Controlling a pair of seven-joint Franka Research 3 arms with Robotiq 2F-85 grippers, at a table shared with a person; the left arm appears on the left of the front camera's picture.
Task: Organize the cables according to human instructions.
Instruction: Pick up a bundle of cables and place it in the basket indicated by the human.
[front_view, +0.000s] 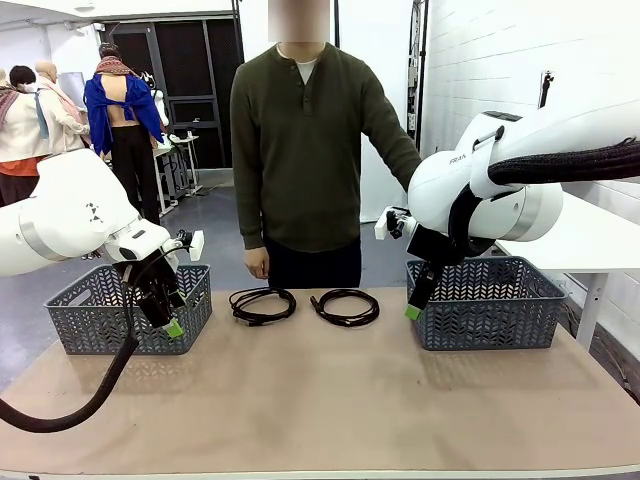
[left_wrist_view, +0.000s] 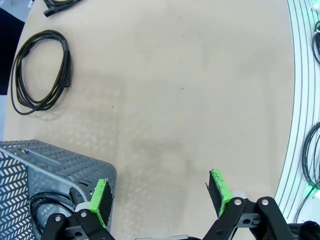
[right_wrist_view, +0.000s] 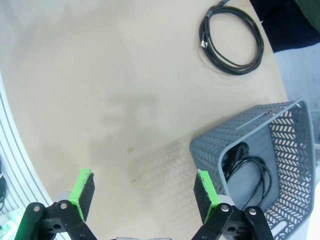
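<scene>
Two cables lie as loose black coils at the table's far middle, the left cable (front_view: 262, 305) and the right cable (front_view: 346, 307). My left gripper (front_view: 172, 325) hangs open in front of the left grey basket (front_view: 90, 330). In the left wrist view my left gripper (left_wrist_view: 160, 197) is open over bare table, with a coil (left_wrist_view: 40, 72) farther off and another cable (left_wrist_view: 45, 202) inside the basket (left_wrist_view: 50, 162). My right gripper (front_view: 414, 308) hangs open beside the right basket (front_view: 490, 320). The right wrist view shows my right gripper (right_wrist_view: 145, 192) open and holding nothing, a coil (right_wrist_view: 231, 42) on the table and a cable (right_wrist_view: 252, 172) in the basket (right_wrist_view: 250, 117).
A person stands at the far edge behind the coils, one hand (front_view: 257, 263) hanging near the left coil. The table's near edge has a white rail (left_wrist_view: 300, 100). A white table (front_view: 590, 240) stands beyond the right basket.
</scene>
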